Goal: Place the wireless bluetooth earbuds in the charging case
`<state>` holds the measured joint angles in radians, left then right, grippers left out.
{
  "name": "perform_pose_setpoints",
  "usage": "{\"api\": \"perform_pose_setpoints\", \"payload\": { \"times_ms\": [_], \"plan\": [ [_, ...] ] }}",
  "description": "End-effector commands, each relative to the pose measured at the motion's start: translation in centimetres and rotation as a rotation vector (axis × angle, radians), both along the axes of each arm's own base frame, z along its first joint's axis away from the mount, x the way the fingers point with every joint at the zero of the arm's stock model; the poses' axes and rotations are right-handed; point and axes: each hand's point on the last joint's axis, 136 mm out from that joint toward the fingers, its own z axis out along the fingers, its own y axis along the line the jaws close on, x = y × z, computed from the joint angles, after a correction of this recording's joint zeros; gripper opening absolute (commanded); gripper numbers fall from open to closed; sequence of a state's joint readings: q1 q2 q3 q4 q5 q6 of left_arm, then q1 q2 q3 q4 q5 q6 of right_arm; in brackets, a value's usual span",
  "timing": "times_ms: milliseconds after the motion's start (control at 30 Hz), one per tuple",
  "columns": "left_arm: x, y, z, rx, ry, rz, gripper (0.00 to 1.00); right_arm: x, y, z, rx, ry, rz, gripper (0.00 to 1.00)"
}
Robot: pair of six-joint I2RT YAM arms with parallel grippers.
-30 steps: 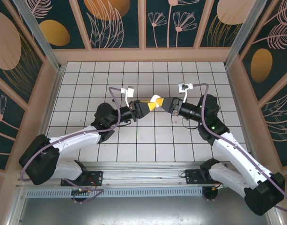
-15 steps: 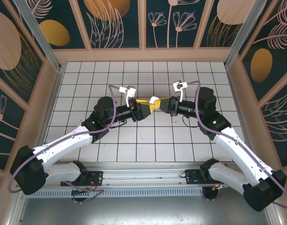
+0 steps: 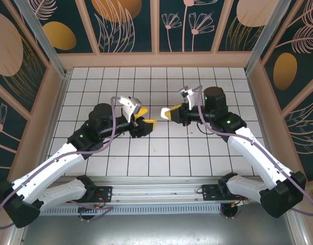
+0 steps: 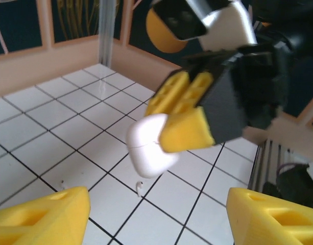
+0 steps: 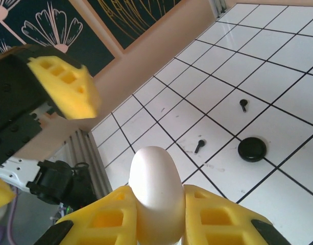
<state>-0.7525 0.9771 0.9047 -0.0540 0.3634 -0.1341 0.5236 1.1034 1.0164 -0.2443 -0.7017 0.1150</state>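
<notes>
Case-holding stage: my right tool (image 3: 170, 113) clamps the charging case (image 5: 153, 184) (looks closed); left tool (image 3: 145, 116) wide, empty, facing the case. Next: pass it to the left tool.

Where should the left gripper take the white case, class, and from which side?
The bare rounded end of the case, approached head-on from where the left gripper hangs open. The right gripper pinches the other end, leaving this one jutting free.
</notes>
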Motion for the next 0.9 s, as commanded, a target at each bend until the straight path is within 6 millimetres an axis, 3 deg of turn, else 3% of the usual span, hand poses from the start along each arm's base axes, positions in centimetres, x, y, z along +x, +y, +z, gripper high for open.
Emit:
{"api": "perform_pose_setpoints", "payload": {
  "times_ms": [0,233,467,700,867],
  "plan": [
    [-0.8,0.1,-0.4,0.052,-0.158,-0.061,0.7,-0.7,0.3,2.1,0.019,-0.183,0.072,0.05],
    [-0.7,-1.3,-0.9,-0.017,-0.044,-0.106,0.69,-2.7,0.4,2.4,0.077,-0.324,0.148,0.07],
    [-1.6,-2.5,-0.9,-0.183,0.091,-0.259,0.53,-4.3,0.2,2.6,0.102,-0.355,0.2,0.07],
    [-2.1,-3.3,-0.8,-0.247,0.14,-0.345,0.48,-5.4,0.1,3.0,0.12,-0.357,0.245,0.07],
    [-2.1,-3.7,-0.6,-0.275,0.156,-0.377,0.39,-5.7,0.1,2.9,0.122,-0.347,0.252,0.07]
  ]
}}
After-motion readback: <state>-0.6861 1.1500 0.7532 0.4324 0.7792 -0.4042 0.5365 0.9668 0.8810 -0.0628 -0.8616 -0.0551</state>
